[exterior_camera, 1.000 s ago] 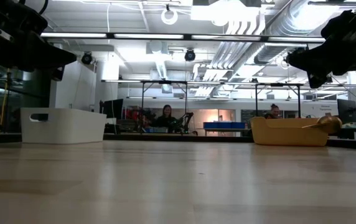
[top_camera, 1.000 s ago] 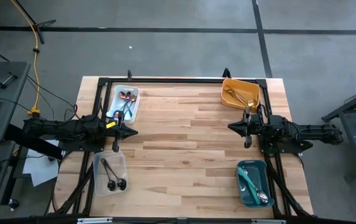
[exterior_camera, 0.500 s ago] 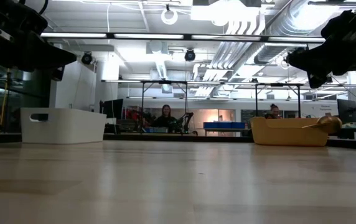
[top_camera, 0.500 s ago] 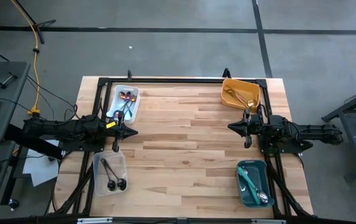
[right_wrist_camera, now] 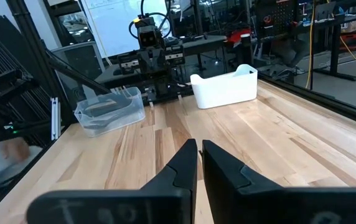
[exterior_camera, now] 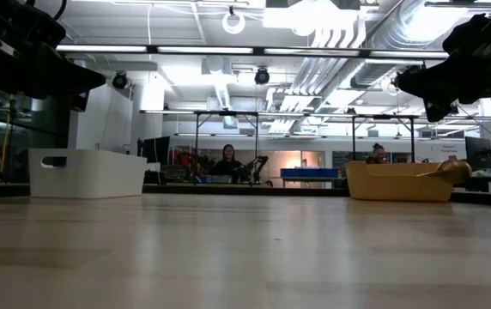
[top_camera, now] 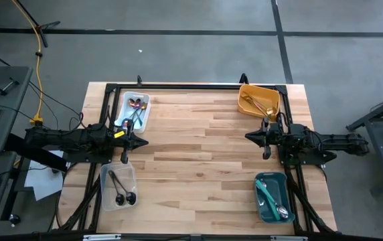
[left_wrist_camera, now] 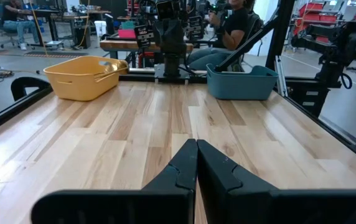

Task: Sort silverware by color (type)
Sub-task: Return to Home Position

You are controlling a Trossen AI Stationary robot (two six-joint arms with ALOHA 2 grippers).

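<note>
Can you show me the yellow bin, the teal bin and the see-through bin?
yellow bin (exterior_camera: 397, 187): low view, on its front wall.
teal bin (left_wrist_camera: 240, 87): left wrist view, on the wall facing the camera.
see-through bin (right_wrist_camera: 106, 119): right wrist view, on its clear side wall.
</note>
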